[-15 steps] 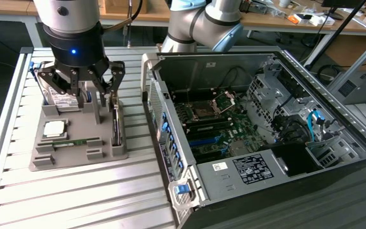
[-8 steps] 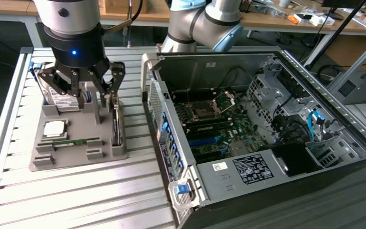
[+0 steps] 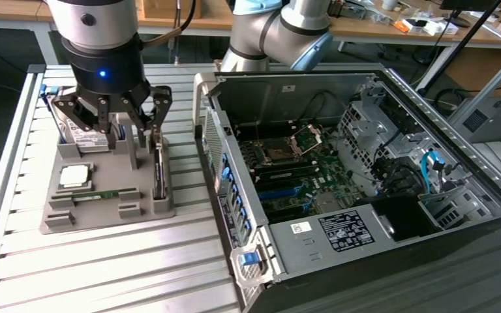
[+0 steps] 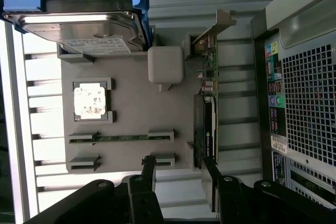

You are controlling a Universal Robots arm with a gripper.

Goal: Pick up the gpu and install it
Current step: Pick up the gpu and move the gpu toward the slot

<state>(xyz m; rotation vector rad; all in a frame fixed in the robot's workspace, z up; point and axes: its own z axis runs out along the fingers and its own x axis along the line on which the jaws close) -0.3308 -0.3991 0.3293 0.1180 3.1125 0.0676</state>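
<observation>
The gpu (image 3: 157, 166) is a thin dark card standing on edge in a slot along the grey holder tray (image 3: 102, 212), on the side nearest the computer case. In the wrist view the gpu (image 4: 206, 114) shows a green board and a silver bracket at its far end. My gripper (image 3: 124, 129) hangs open just above the tray, between the hard drive and the gpu, with nothing between its fingers. In the wrist view my gripper (image 4: 178, 182) has one black finger (image 4: 210, 179) close over the gpu's near end.
The tray also carries a silver hard drive (image 4: 84, 30) in a blue carrier, a processor chip (image 4: 90, 100) and a green memory stick (image 4: 121, 138). The open computer case (image 3: 346, 163) with its motherboard lies on the exterior view's right, close beside the tray. Both rest on a slatted metal table (image 3: 102, 274).
</observation>
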